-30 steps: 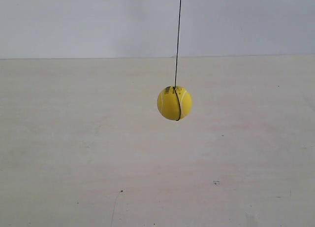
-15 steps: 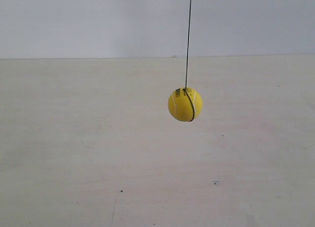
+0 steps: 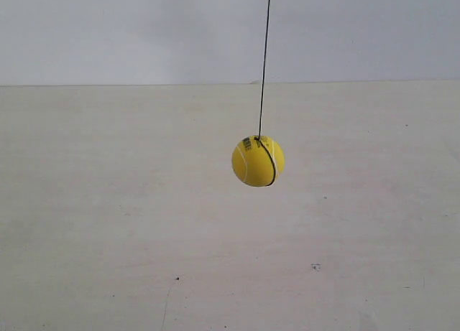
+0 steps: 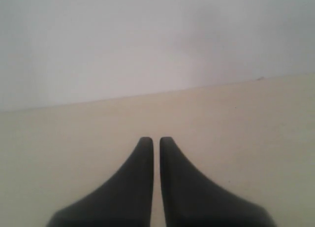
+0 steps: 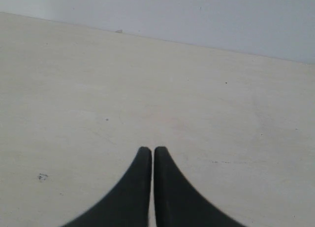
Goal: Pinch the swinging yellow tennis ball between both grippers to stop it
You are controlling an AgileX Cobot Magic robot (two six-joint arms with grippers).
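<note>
The yellow tennis ball (image 3: 258,161) hangs in mid-air on a thin dark string (image 3: 264,58) above the pale table, near the middle of the exterior view. A dark line and a small barcode sticker show on it. Neither arm appears in the exterior view. In the left wrist view my left gripper (image 4: 156,139) is shut, its two black fingers nearly touching with nothing between them. My right gripper (image 5: 153,149) in the right wrist view is likewise shut and empty. The ball shows in neither wrist view.
A pale wooden table (image 3: 108,223) with a few small dark specks fills the lower part of the views. A plain white wall (image 3: 108,29) stands behind its far edge.
The ball swung right in the exterior view, then back left and slightly lower. The string's tilt changed with it.
</note>
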